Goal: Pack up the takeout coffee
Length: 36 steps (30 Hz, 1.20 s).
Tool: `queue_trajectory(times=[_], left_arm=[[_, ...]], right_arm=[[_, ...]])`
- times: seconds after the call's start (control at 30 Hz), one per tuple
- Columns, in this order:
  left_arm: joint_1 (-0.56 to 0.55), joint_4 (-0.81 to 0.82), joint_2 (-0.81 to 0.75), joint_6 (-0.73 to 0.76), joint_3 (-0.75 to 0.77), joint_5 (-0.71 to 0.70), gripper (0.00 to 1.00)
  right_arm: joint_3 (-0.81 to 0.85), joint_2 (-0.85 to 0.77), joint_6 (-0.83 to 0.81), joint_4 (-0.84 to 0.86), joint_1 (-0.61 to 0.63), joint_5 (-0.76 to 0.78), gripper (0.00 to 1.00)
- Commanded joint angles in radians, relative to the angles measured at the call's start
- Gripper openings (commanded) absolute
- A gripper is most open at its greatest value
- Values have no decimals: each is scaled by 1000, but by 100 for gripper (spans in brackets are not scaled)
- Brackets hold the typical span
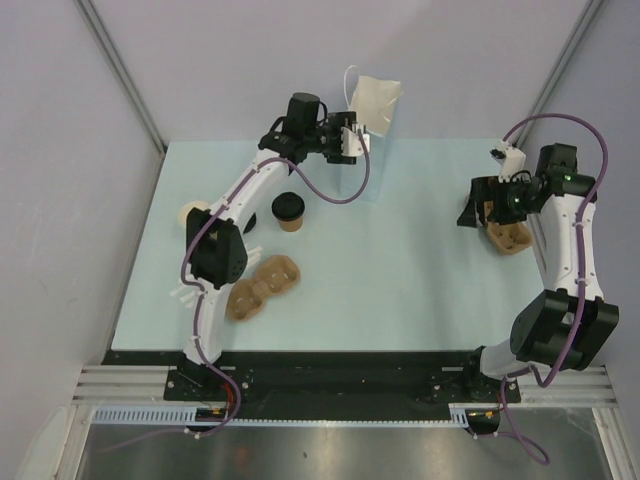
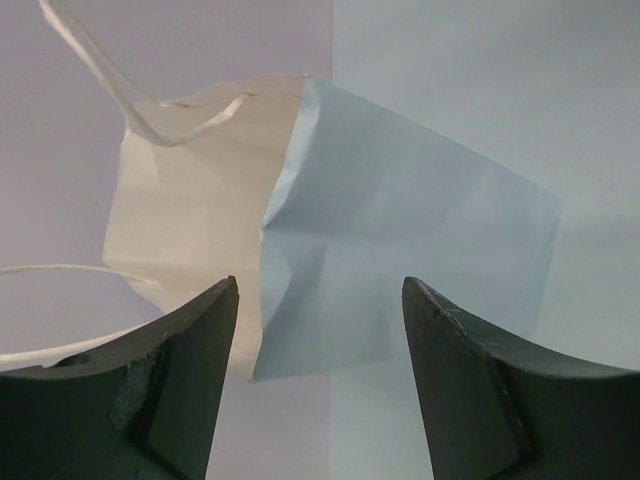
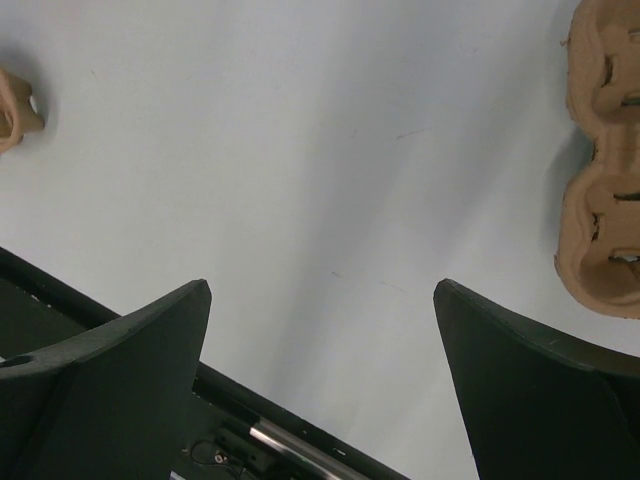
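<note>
The small kraft-brown paper cup with its round black plastic lid [image 1: 290, 211] stands upright on the pale blue worktop [image 1: 400, 290], not held by anything. My left end effector [image 1: 358, 140] is beyond it with jaws apart, facing the white paper bag [image 1: 375, 100], I think to steady its mouth. The right end effector [image 1: 478, 208] is wide open and well apart from the cup.

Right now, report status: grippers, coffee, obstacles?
Left gripper open, facing paper bag. Right gripper open, empty. Takeout coffee upright on table, untouched. Left arm's cable loops beside it.

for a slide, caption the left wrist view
Open left gripper facing a white paper bag with handles
</note>
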Motion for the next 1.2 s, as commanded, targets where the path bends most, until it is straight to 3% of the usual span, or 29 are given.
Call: queue_trajectory(times=[0.0,0.27,0.4,0.57,0.73,1.03,1.17], left_arm=[[-15,13,39,34,80,-22,70],[-53,-41,-35,24,48,-48,46],[-85,-90,-111,-18,20,-113,15],[-153,-179,-210,-117,-20,-229,0],[-214,-281,-352,-190,-103,-270,0],[-490,-404,-631,-216,-466,-409,0],[-625,-417,-661,-309,-571,-527,0]], right_arm=[[2,-50,-14,-9,-12,-28,100],[2,-73,-24,-19,-28,-44,100],[24,-88,-29,-38,-28,-51,100],[86,-101,-40,-79,-42,-62,100],[189,-104,-58,-166,-84,-106,100],[242,-163,-83,-297,-128,-188,100],[237,-182,-92,-372,-130,-255,100]])
